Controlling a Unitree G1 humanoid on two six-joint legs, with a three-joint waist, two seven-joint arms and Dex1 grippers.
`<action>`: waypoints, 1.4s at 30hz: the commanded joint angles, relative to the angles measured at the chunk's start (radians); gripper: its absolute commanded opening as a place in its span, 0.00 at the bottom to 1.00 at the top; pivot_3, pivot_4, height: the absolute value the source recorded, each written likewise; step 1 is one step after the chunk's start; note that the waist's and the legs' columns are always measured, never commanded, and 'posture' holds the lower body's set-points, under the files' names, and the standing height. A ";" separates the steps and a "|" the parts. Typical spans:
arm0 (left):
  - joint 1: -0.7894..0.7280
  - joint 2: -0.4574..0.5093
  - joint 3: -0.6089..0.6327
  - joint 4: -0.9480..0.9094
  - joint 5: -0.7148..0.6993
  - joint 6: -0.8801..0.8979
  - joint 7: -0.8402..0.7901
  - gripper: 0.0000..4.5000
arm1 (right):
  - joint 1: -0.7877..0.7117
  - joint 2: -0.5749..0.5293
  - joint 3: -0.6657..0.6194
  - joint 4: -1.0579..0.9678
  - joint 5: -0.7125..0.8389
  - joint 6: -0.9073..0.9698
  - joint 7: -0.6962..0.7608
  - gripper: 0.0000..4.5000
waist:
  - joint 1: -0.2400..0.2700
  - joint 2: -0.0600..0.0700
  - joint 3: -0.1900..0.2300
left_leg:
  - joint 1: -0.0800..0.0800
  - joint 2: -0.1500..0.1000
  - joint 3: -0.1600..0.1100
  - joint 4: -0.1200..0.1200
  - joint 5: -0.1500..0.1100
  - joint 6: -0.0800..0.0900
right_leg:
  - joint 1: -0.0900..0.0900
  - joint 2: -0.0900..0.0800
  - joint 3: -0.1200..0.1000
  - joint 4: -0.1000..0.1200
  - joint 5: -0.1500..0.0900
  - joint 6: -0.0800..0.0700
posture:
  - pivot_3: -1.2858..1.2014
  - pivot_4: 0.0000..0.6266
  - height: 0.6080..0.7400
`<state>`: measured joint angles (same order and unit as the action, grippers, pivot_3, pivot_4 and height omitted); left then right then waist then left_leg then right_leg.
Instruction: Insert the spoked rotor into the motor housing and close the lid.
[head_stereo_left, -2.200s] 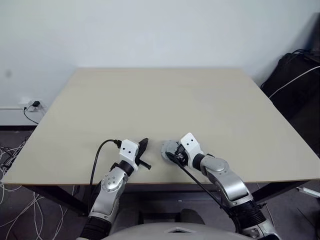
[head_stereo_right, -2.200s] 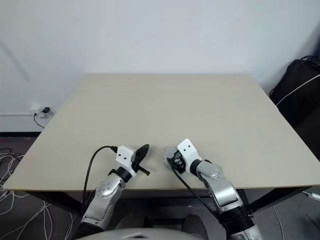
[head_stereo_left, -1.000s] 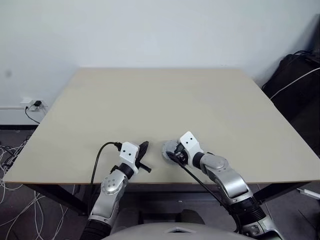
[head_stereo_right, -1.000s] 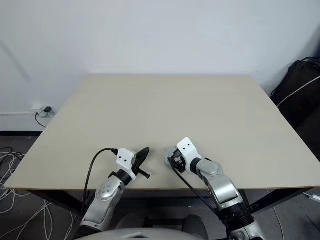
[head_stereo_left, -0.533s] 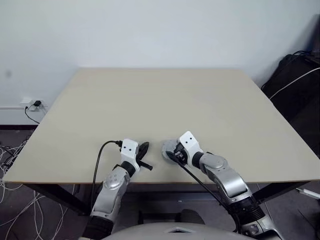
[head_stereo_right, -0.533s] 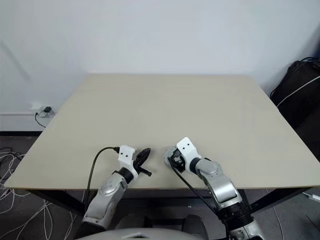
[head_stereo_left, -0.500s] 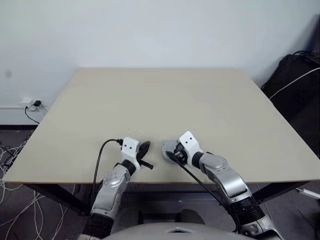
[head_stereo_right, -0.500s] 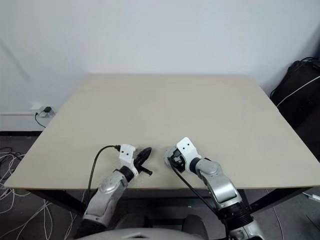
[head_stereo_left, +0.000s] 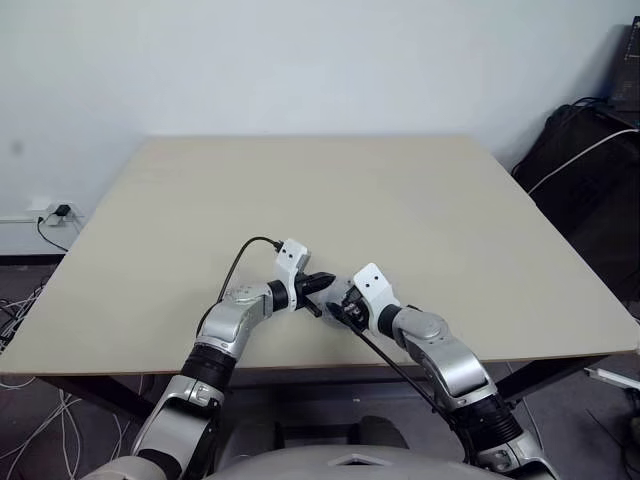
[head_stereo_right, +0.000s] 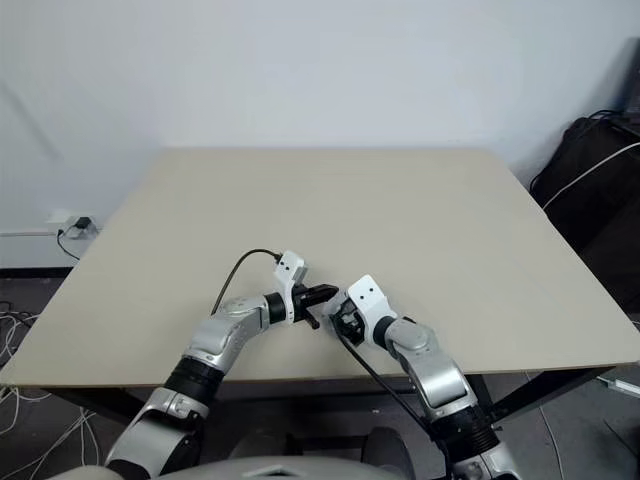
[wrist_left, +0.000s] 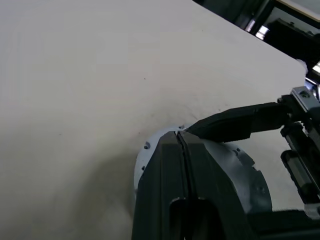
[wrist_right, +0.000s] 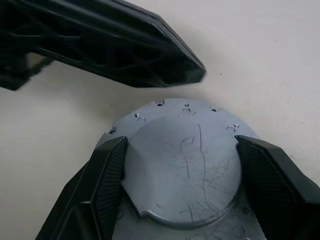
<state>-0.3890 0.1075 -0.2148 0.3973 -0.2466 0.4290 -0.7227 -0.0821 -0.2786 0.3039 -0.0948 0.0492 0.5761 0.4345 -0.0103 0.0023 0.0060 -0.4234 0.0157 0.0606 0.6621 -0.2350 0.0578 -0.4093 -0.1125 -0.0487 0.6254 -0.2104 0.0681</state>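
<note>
A grey metal disc (wrist_right: 182, 170) with small holes round its rim and a scratched raised centre lies near the table's front edge; it looks like the lid. My right gripper (wrist_right: 181, 145) is shut on it, one finger against each side of the raised centre. My left gripper (head_stereo_left: 322, 283) is shut with nothing in it. Its joined tips (wrist_left: 180, 137) hang just over the disc's (wrist_left: 245, 167) far rim, close to a right finger (wrist_left: 235, 122). The spoked rotor and the motor housing are hidden.
The beige table (head_stereo_left: 300, 190) stretches away bare behind both grippers. Its front edge runs just below them. A black bag with a white cable (head_stereo_left: 580, 150) stands off the right side. A wall socket with cables (head_stereo_left: 45, 215) is at the left.
My left arm has swung forward and to the right, so its shut gripper now reaches the disc beside the right gripper. The right gripper has kept still on the disc. The camera has shifted slightly.
</note>
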 joint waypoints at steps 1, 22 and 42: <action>-0.052 0.002 -0.005 0.029 0.004 0.031 -0.033 0.00 | 0.029 -0.004 0.014 0.048 -0.024 0.044 -0.014 0.70 | 0.000 -0.002 0.002 | 0.000 0.000 0.000 0.000 0.000 0.000 | 0.000 0.000 0.000 0.000 0.000 0.000 | 0.52 0.00 1.00; -0.077 0.021 -0.064 0.074 0.076 0.126 -0.105 0.00 | 0.041 -0.004 0.018 0.023 -0.024 0.063 -0.029 0.77 | 0.000 -0.005 0.004 | 0.000 0.000 -0.001 -0.001 -0.001 -0.001 | 0.000 -0.001 0.000 -0.001 0.000 0.000 | 0.52 0.00 1.00; -0.050 0.007 -0.064 0.061 0.080 0.116 -0.094 0.00 | 0.224 -0.105 -0.084 -0.225 0.028 0.152 -0.033 0.99 | 0.012 -0.006 0.004 | 0.000 0.000 -0.001 -0.003 -0.001 -0.001 | 0.000 -0.002 0.000 -0.003 0.000 0.000 | 0.52 0.00 1.00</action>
<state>-0.4513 0.1141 -0.2607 0.4554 -0.1865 0.5333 -0.8277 0.1098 -0.3563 0.2317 -0.3359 0.0723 0.6694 0.3936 0.0022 -0.0035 0.0099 -0.4237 0.0152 0.0593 0.6593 -0.2359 0.0566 -0.4092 -0.1143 -0.0486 0.6219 -0.2105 0.0683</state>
